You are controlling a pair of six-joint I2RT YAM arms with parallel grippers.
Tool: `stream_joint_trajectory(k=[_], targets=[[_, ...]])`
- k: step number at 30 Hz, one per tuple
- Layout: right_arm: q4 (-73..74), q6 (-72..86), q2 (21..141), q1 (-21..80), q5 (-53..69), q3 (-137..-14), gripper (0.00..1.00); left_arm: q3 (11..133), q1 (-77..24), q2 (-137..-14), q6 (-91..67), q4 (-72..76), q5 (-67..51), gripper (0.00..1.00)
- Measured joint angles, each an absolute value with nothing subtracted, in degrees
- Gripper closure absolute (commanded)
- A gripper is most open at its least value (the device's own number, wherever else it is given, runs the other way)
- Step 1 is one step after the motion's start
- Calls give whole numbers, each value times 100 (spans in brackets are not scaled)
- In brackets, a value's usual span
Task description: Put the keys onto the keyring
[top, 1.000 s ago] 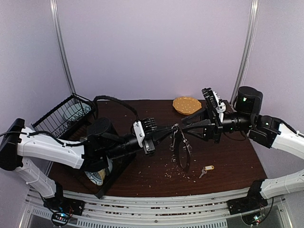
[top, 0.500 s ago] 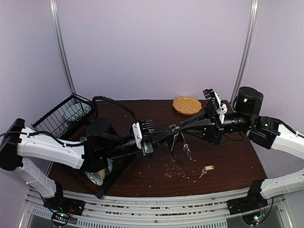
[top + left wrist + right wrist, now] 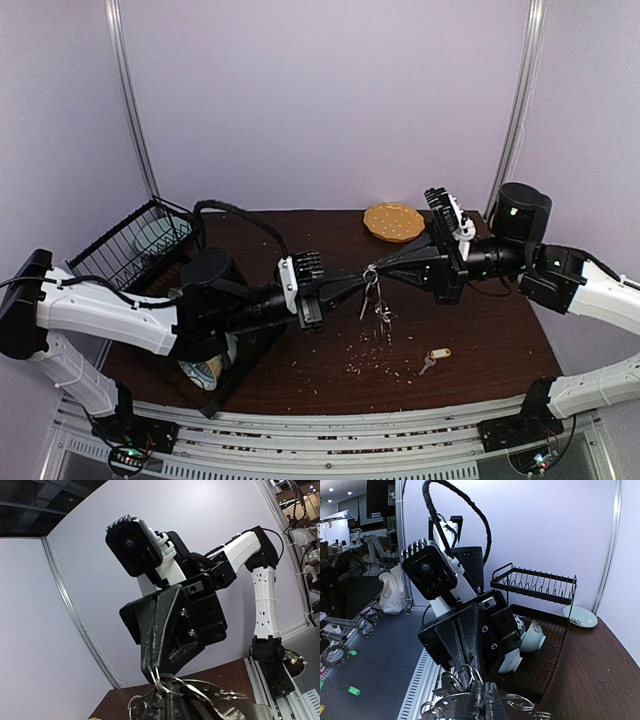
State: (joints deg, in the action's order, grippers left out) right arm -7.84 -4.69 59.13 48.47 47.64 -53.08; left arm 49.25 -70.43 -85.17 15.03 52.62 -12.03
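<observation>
Now I see left hand (image 3: 358, 279) and right hand (image 3: 382, 268) both clamped on the keyring (image 3: 371, 273), yellow-tagged key (image 3: 434, 357) lying toward the near right corner of the surface (image 3: 500, 335).

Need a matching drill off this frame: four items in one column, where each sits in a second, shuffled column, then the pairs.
Items
1. keyring
2. yellow-tagged key
3. tan dotted disc
4. dish rack

Places
A. far edge of the table, right of centre
B. left side of the table
C. off the table, pinched between the left gripper and the right gripper
D. lying flat on the table, near side, right of centre

Pairs: 1-C, 2-D, 3-A, 4-B
</observation>
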Motion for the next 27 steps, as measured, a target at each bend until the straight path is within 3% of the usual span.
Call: stream_joint_trajectory(k=[3, 7, 12, 15, 21, 27], targets=[[-803, -473, 5885, 4847, 4764, -5280, 100, 4925, -7043, -8517, 1494, 5258, -1194, 100], [-899, -449, 5728, 4858, 4668, -5083, 100, 4880, -7072, -8506, 1509, 5247, -1074, 57], [-845, -423, 5596, 4856, 4495, -5028, 100, 4602, -6943, -8333, 1435, 5186, -615, 44], [-810, -412, 5594, 4853, 4386, -5028, 100, 4453, -6869, -8213, 1393, 4991, -486, 43], [-692, -408, 5638, 4851, 3815, -5030, 100, 4453, -6834, -8038, 1334, 4397, -563, 57], [-631, -320, 5717, 4851, 3470, -5030, 100, 4646, -6834, -8038, 1087, 4222, -790, 47]])
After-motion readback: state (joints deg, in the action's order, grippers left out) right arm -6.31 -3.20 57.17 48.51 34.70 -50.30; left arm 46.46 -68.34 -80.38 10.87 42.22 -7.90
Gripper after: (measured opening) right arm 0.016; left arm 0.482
